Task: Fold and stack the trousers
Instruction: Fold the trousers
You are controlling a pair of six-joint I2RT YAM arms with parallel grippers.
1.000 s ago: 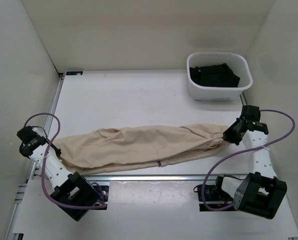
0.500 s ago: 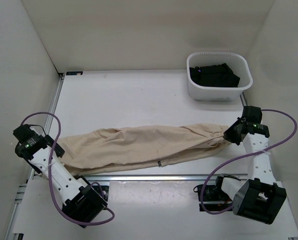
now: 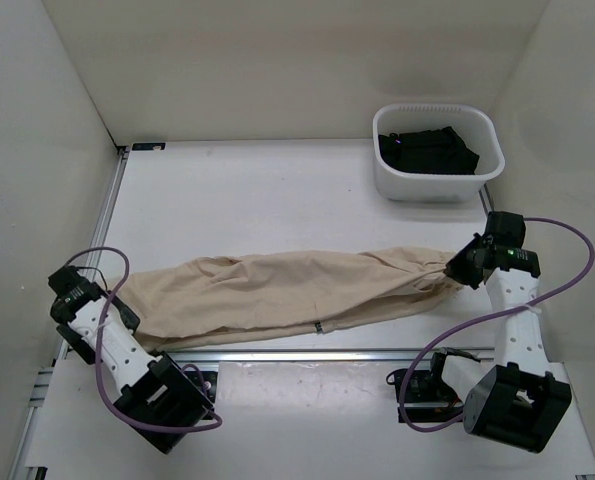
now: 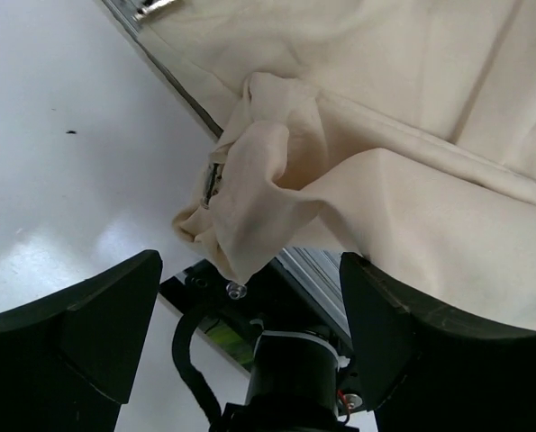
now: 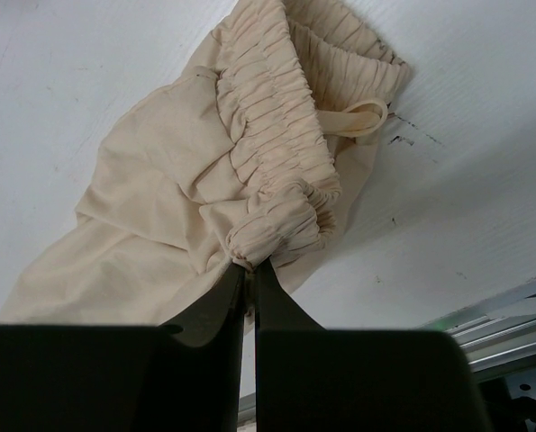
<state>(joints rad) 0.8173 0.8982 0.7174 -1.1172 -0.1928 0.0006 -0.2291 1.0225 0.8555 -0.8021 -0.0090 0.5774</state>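
We see soft, wrinkled beige trousers [image 3: 287,295] lying lower centre. Right gripper [image 5: 249,270] pinches the gathered elastic waistband [image 5: 277,171]; left gripper [image 4: 249,265] stands spread.

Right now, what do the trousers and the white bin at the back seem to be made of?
The trousers: soft woven cloth, probably cotton, matte beige; it wrinkles freely and the waistband is gathered, likely elastic. The bin: apparently rigid plastic, white and smooth, with a moulded rim; not certain.
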